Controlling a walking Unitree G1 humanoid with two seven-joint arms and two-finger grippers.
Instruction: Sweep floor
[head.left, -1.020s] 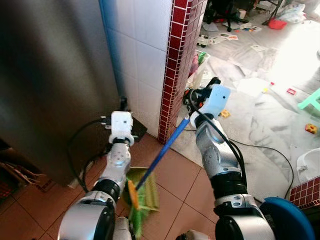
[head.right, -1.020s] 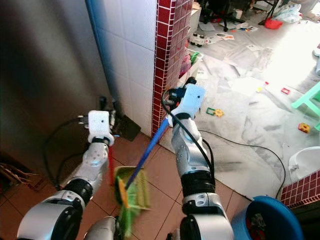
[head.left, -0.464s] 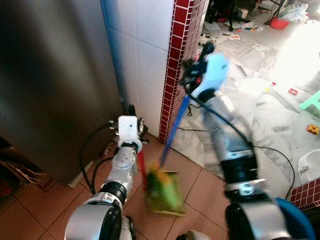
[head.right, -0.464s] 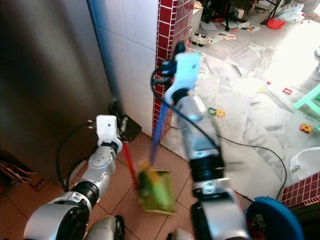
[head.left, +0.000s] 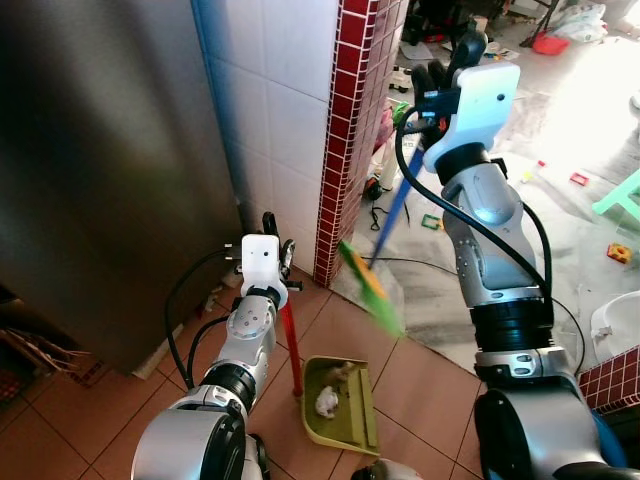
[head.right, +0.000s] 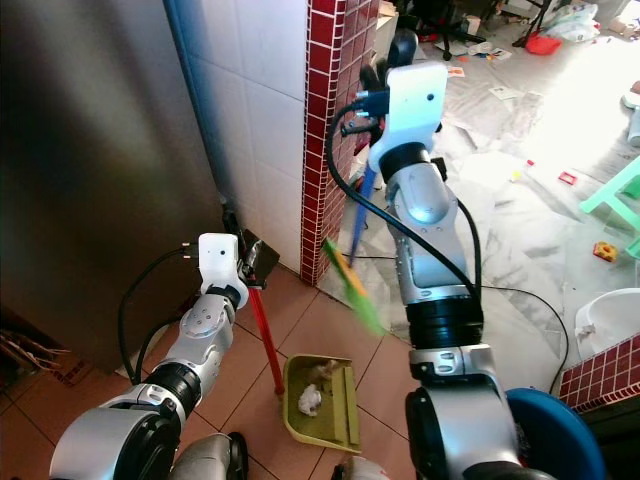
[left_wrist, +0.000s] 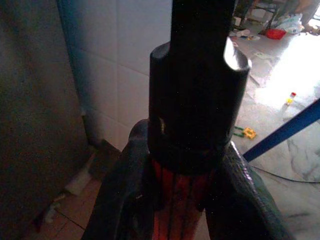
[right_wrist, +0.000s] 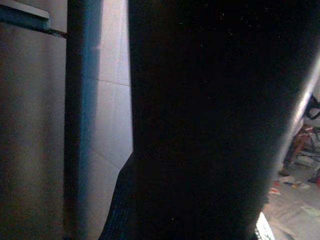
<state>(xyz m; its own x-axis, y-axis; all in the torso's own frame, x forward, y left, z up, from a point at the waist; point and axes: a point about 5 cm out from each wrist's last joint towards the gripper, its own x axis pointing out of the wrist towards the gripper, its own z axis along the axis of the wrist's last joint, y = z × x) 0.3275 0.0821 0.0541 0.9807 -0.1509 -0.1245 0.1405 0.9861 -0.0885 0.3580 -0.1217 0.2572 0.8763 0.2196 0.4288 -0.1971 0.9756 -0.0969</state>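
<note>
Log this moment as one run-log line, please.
left gripper: jaws shut on dustpan handle | dustpan: on tiles, holds debris | right gripper: jaws shut on broom handle | broom head: lifted

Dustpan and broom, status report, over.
Left gripper shut on red dustpan handle. Right gripper shut on broom, lifted. Dustpan holds debris.

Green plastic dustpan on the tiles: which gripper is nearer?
Left. The left gripper clamps the red handle rising from the green plastic dustpan; the right gripper is raised high, holding the blue-handled broom.
</note>
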